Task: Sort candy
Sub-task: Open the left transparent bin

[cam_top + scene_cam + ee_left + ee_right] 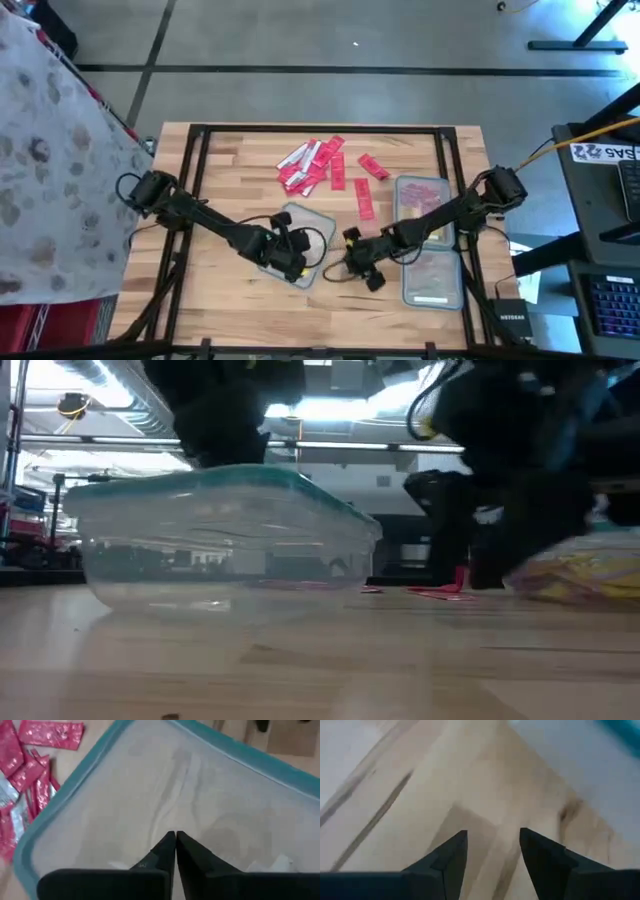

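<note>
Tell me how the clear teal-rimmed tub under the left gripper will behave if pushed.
The tub looks thin-walled and holds no candy, so it is probably light and would slide on the smooth wooden table. Its low, wide shape makes tipping unlikely. The left gripper is shut above it.

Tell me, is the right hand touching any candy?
Apart. The right wrist view shows the right hand open over bare table, nothing between its fingers. The high view puts the red candy farther back.

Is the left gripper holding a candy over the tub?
No. The left gripper is shut on nothing over the bare tub.
</note>
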Motion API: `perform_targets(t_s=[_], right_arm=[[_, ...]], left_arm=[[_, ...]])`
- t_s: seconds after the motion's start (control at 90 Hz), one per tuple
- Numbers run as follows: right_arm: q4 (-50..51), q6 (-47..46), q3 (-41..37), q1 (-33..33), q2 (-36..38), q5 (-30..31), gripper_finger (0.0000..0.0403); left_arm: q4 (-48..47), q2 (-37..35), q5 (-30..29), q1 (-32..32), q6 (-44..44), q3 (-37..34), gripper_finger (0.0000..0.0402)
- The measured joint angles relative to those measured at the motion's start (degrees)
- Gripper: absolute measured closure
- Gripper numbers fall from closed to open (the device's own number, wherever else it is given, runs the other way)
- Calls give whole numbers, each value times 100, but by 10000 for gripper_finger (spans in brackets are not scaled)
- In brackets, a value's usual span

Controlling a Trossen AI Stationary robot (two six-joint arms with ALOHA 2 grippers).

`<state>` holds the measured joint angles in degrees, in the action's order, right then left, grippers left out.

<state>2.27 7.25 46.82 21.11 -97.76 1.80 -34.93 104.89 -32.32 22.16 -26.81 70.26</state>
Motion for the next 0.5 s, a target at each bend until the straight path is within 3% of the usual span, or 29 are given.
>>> perform_targets(t_s=[0.111,0.211,0.344,0.5], right_arm=[[21,-144,-167,68,0,752,233],[-478,-129,-480,-154,0,848,233],[-1752,-137,-1114,-672,4,349,233],[-3808,-445,-2030,-1116,2,-652,233]], left_arm=[[-1,-3,21,22,305,302,401],[29,-14,-72,54,341,569,401],[103,-29,-92,17,117,594,401],[254,52,21,-148,-175,308,401]])
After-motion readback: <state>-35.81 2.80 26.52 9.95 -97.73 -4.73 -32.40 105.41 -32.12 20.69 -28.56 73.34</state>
